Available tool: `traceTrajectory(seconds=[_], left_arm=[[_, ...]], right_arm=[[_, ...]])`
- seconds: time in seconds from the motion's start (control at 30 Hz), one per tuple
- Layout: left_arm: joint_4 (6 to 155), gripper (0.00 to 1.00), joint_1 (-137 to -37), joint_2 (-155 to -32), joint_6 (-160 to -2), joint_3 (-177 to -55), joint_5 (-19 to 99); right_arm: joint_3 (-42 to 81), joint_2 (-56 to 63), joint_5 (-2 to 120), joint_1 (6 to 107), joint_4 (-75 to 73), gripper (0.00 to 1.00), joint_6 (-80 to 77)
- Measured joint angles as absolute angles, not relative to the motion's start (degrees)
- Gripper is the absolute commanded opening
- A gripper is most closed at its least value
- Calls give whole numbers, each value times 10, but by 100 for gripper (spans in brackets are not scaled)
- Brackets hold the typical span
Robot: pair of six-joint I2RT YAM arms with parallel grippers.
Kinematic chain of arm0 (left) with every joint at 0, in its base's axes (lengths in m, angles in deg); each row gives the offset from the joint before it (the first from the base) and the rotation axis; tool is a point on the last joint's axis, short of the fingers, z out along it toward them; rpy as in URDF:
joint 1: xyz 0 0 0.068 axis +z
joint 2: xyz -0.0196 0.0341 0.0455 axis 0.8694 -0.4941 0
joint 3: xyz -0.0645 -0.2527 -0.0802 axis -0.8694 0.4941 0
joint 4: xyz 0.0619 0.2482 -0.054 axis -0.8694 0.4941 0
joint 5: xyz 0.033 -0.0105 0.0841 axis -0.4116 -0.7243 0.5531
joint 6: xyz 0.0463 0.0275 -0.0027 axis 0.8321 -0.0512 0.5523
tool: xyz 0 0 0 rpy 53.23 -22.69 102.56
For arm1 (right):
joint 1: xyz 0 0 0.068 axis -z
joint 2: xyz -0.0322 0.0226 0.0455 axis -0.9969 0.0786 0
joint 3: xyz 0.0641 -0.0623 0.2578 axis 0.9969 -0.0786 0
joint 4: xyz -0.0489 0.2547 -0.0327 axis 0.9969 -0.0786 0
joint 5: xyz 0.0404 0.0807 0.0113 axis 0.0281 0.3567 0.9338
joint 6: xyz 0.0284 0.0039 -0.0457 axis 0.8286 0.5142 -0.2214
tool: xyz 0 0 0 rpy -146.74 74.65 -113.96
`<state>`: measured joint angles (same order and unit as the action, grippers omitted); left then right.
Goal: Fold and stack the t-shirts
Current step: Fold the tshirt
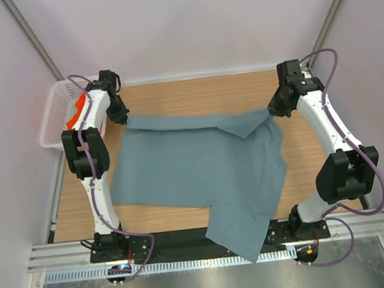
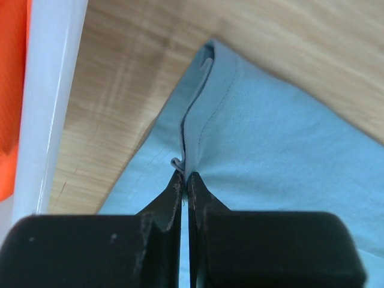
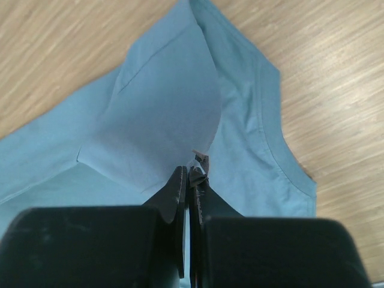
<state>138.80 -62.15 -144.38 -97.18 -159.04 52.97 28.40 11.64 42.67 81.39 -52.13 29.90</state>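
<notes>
The grey-blue t-shirt (image 1: 194,171) lies spread on the wooden table, its far edge lifted and stretched between both grippers, one part hanging over the near edge. My left gripper (image 1: 123,118) is shut on the shirt's far left corner; the left wrist view shows the hem (image 2: 198,114) pinched between the fingertips (image 2: 183,180). My right gripper (image 1: 270,111) is shut on the far right corner; the right wrist view shows a fold of cloth (image 3: 162,120) running into the fingertips (image 3: 191,174). The orange t-shirt (image 1: 75,113) lies in the basket at the far left.
A white lattice basket (image 1: 54,109) stands off the table's far left corner; its white rim (image 2: 51,102) runs close beside the left gripper. Bare wood (image 1: 200,92) shows behind the shirt. A black rail and metal channel (image 1: 189,260) run along the near edge.
</notes>
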Motion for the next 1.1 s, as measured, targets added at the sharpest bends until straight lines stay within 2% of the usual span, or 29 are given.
traceTrajectory(seconds=[0.4, 0.8, 1.1], left_arm=[[1413, 0, -621, -1396, -971, -1520, 554], [1416, 0, -621, -1396, -971, -1479, 555], [1417, 0, -621, -1396, -971, -1466, 560]], right_arm=[[215, 41, 430, 814, -529, 1, 297], [143, 34, 440, 814, -525, 2, 297], [138, 9, 440, 814, -525, 2, 292]])
